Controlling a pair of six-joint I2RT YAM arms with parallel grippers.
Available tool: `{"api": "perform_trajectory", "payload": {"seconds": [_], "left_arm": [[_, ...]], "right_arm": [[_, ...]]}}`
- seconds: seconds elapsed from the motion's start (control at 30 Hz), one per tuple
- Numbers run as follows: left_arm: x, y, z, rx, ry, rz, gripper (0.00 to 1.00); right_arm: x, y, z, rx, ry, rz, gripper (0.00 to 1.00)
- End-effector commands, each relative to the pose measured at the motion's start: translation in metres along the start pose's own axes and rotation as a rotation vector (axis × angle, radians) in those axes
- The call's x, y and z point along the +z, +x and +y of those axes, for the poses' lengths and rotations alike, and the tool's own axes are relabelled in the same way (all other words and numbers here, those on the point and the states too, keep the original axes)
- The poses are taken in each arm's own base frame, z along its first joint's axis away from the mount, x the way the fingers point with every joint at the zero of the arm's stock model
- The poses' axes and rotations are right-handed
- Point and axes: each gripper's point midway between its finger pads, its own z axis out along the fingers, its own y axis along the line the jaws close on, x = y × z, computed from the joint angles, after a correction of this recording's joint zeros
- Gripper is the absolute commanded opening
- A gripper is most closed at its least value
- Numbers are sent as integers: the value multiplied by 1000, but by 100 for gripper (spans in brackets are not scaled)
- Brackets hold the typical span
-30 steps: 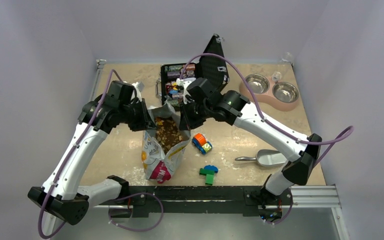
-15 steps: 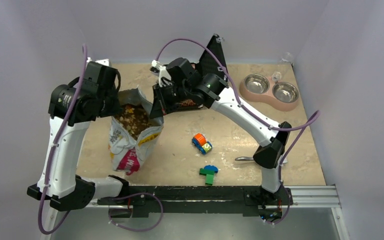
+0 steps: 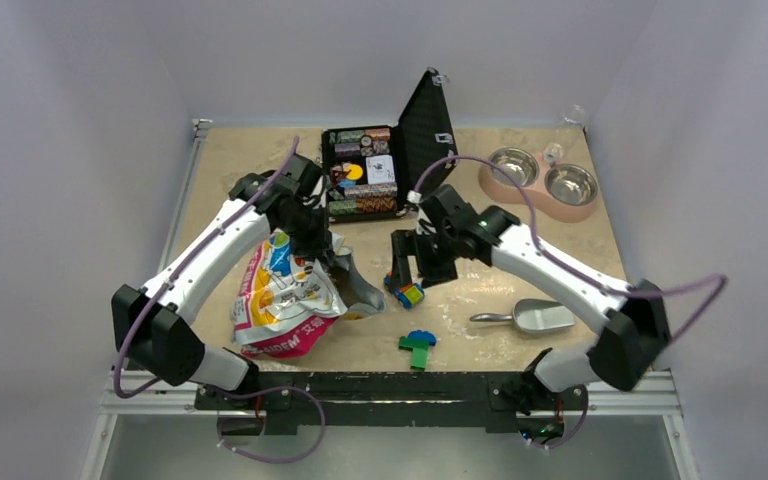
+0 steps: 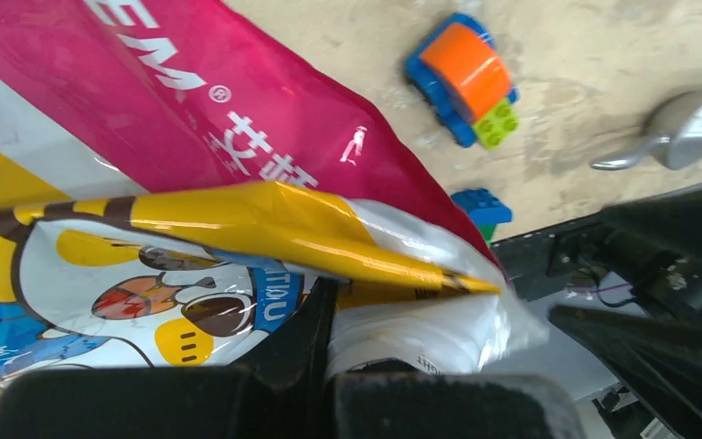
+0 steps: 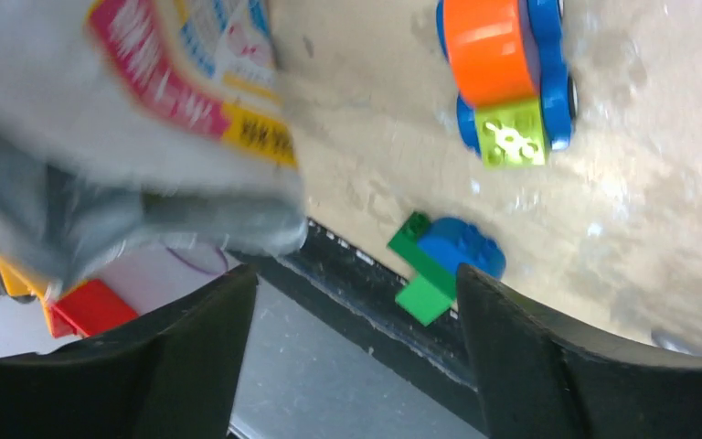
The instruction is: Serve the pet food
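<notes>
On the pink panel of the pet food bag (image 4: 238,110) we read large white letters ending in "EM" with a ® mark, then white Chinese characters that we cannot make out. On its dark blue strip we read what looks like "TIDU". Its other print is too blurred for us to read.

Overhead camera looks down from behind; both wrist cameras (very close) share the toy car (image 4: 462,77) (image 5: 505,73).
</notes>
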Motion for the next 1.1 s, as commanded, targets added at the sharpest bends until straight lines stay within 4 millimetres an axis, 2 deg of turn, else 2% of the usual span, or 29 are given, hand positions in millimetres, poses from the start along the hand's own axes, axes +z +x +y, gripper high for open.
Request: {"api": "perform_trajectory", "payload": {"seconds": [0.0,0.1,0.17,0.23,0.33,0.5,0.63,0.83,0.9,1.0,1.07], "left_arm": [[-41,-29,-58,20,293,-179,0],[-49,-28,-57,43,291,-194,0],[-54,-26,-58,51,299,-200,0],[-61,-23,-58,59,303,-200,0],[-72,-17,-57,71,307,-203,0],[-92,-9,-60,79,340,-222,0],[-99,1,-64,68,384,-202,0],[-105,10,-63,78,395,-188,0],[-107,13,-64,80,403,-181,0],[-107,16,-62,83,400,-174,0],[-105,17,-60,86,392,-171,0]], "right_arm": [[-70,13,6,-3,-58,-227,86],[-75,25,-18,141,15,-261,89],[-72,37,-50,304,123,-270,91],[-70,56,-85,542,235,-271,92],[-63,75,-120,773,288,-308,92],[-55,80,-146,1022,169,-474,93],[-41,71,-156,1081,30,-592,93],[-13,70,-184,1172,-6,-680,93],[-6,69,-190,1215,-13,-696,90],[-6,71,-205,1260,64,-726,86],[-8,68,-207,1234,90,-727,73]]}}
